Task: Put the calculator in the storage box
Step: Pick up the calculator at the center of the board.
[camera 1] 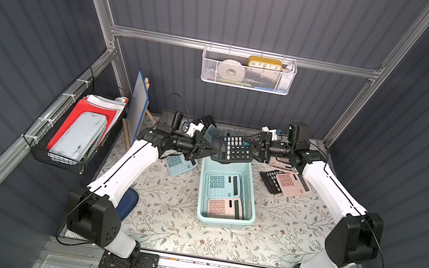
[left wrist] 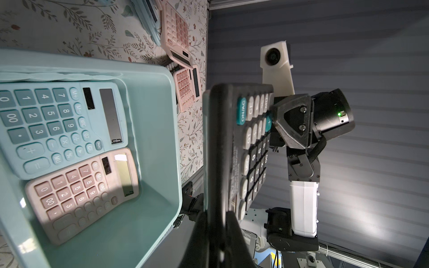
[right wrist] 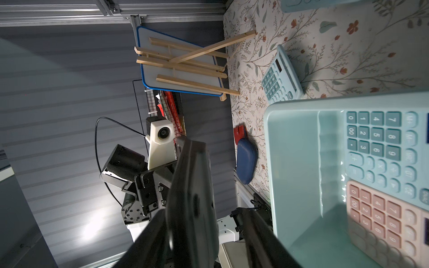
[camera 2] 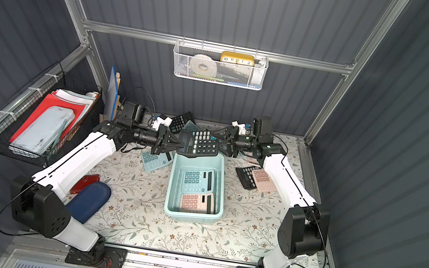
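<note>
- While the left end effector [camera 1: 212, 149] is clamped on the display end of the black calculator [camera 1: 230, 149], the calculator hangs keys-up over the far end of the storage box [camera 1: 223, 222], off the desk [camera 1: 162, 221].
- Right end effector [camera 1: 249, 147]: jaws apart, straddling the opposite end; the right wrist view shows a gap beside one finger [right wrist: 257, 232].
- Box holds a blue calculator [camera 1: 220, 185] and a pink calculator [camera 1: 224, 206], lying flat, touching.

I count three black calculators [camera 1: 231, 149] [camera 1: 205, 121] [camera 1: 269, 181], four blue calculators [camera 1: 220, 185] [camera 1: 178, 164] [camera 1: 212, 131] and three pink calculators [camera 1: 224, 206] [camera 1: 292, 184] [camera 1: 279, 162], ten that I can make out. Around me I see one storage box [camera 1: 224, 223], one white mesh basket [camera 1: 246, 79], one black wire basket [camera 1: 65, 162], one clock [camera 1: 265, 63], one whiteboard [camera 1: 137, 109], one dark blue case [camera 2: 88, 200] and one red pouch [camera 2: 84, 182].
</note>
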You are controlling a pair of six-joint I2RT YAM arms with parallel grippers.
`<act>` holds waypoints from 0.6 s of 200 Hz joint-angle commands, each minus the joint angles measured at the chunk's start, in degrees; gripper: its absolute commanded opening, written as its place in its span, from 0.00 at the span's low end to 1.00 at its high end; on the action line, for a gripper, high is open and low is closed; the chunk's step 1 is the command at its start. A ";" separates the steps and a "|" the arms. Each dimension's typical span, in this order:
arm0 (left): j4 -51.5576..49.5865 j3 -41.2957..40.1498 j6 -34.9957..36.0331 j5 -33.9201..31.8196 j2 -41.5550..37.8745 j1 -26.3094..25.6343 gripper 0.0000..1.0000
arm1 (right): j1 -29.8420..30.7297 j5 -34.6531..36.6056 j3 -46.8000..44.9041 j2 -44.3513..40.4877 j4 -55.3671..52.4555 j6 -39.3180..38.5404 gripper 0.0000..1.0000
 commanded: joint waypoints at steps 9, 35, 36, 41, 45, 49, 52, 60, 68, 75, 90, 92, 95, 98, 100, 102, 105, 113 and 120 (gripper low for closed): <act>1.18 -0.32 1.21 -0.38 -0.15 -0.59 0.00 | 0.20 -1.81 -1.41 -0.45 1.64 0.41 0.47; -0.59 -0.24 2.56 -1.40 -0.21 -0.59 0.00 | 0.20 -1.62 -3.16 -1.80 1.83 0.28 0.36; -0.65 -0.24 2.64 -1.46 -0.22 -0.59 0.00 | 0.20 -1.64 -3.31 -1.87 1.82 0.28 0.36; -1.16 -0.24 3.10 -1.68 -0.18 -0.59 0.00 | 0.20 -1.64 -3.68 -2.20 1.83 0.24 0.36; -1.53 -0.24 3.42 -1.93 -0.17 -0.54 0.00 | 0.20 -1.51 -4.08 -2.56 1.85 0.11 0.36; -1.94 -0.24 3.64 -2.19 -0.16 -0.59 0.00 | 0.20 -1.36 -4.54 -2.83 1.81 0.08 0.36; -2.12 -0.24 3.89 -2.46 -0.22 -0.55 0.00 | 0.20 -1.33 -4.81 -3.07 1.85 0.03 0.36; -2.58 -0.24 4.29 -2.89 -0.27 -0.62 0.00 | 0.20 -1.14 -5.50 -3.64 1.85 0.00 0.36; -3.05 -0.24 4.48 -3.38 -0.21 -0.64 0.00 | 0.20 -1.05 -6.12 -4.20 1.81 -0.07 0.36; -3.16 -0.31 4.43 -3.79 -0.18 -0.55 0.00 | 0.20 -1.04 -6.50 -4.48 1.85 -0.25 0.36; -2.44 -0.30 3.61 -4.33 -0.22 -0.55 0.00 | 0.20 -1.13 -7.14 -5.12 1.72 -0.60 0.36; -2.28 -0.32 3.53 -4.35 -0.23 -0.56 0.00 | 0.20 -1.13 -7.24 -5.22 1.72 -0.60 0.36; -2.05 -1.84 3.34 -4.49 -0.30 -0.60 0.00 | 0.20 -1.13 -7.37 -5.35 1.72 -0.60 0.36; -1.91 -2.48 3.16 -4.58 -0.43 -0.62 0.00 | 0.21 -1.25 -7.56 -5.44 1.72 -0.60 0.36; -1.82 -2.69 3.14 -4.64 -0.46 -0.60 0.00 | 0.21 -1.27 -7.67 -5.52 1.72 -0.60 0.36; -1.73 -2.78 3.02 -4.67 -0.46 -0.60 0.00 | 0.20 -1.34 -7.74 -5.59 1.74 -0.60 0.36; -1.76 -2.97 3.01 -4.80 -0.61 -0.55 0.00 | 0.20 -1.39 -7.89 -5.63 1.72 -0.60 0.36; -1.88 -3.39 3.09 -5.18 -0.83 -0.57 0.00 | 0.20 -1.69 -8.30 -5.88 1.72 -0.56 0.36; -2.31 -3.68 3.32 -5.40 -1.06 -0.60 0.00 | 0.20 -2.03 -8.50 -5.97 1.78 -0.64 0.36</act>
